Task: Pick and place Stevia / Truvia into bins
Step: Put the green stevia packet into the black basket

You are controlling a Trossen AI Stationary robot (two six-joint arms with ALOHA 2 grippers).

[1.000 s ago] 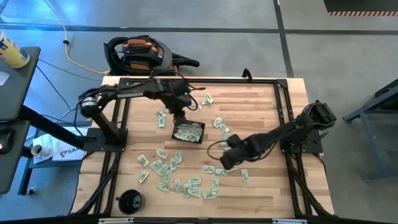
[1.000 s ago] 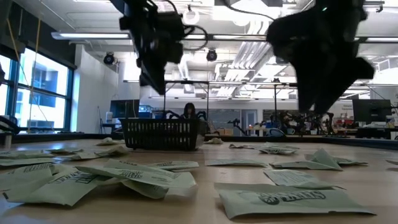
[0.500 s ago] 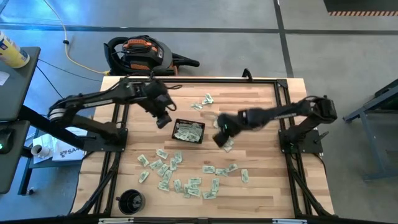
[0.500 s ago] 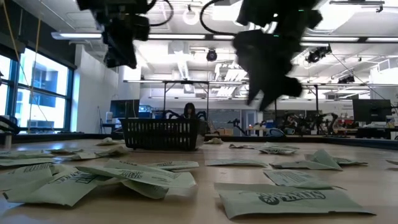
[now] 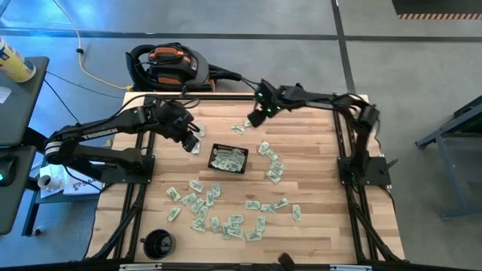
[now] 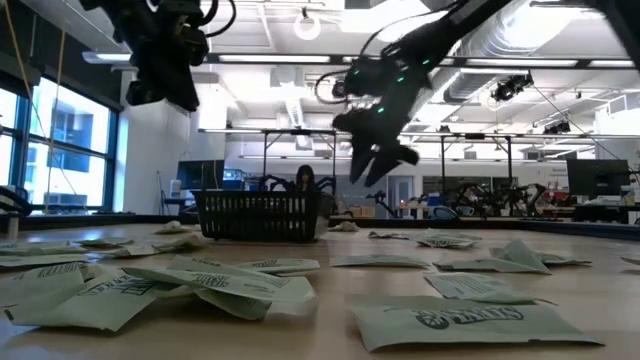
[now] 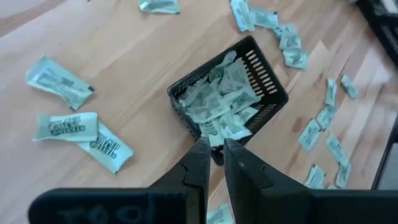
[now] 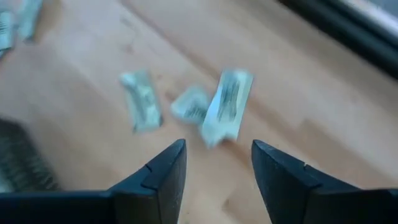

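Packets [image 5: 226, 223] lie scattered over the wooden table [image 5: 316, 143] in the view from above, most of them near the front edge, and the black tray [image 5: 228, 159] in the middle holds several more. The left gripper [image 5: 191, 143] hangs just beside the tray's left end; the right gripper [image 5: 257, 115] is near the far edge, close to a few packets. In the low view both grippers are up in the air — the tray stands behind the packets. The left wrist view shows its fingers [image 7: 198, 169] nearly together with nothing between them, above the tray. In the right wrist view the fingers [image 8: 166, 169] stand apart — empty, over three packets [image 8: 227, 106].
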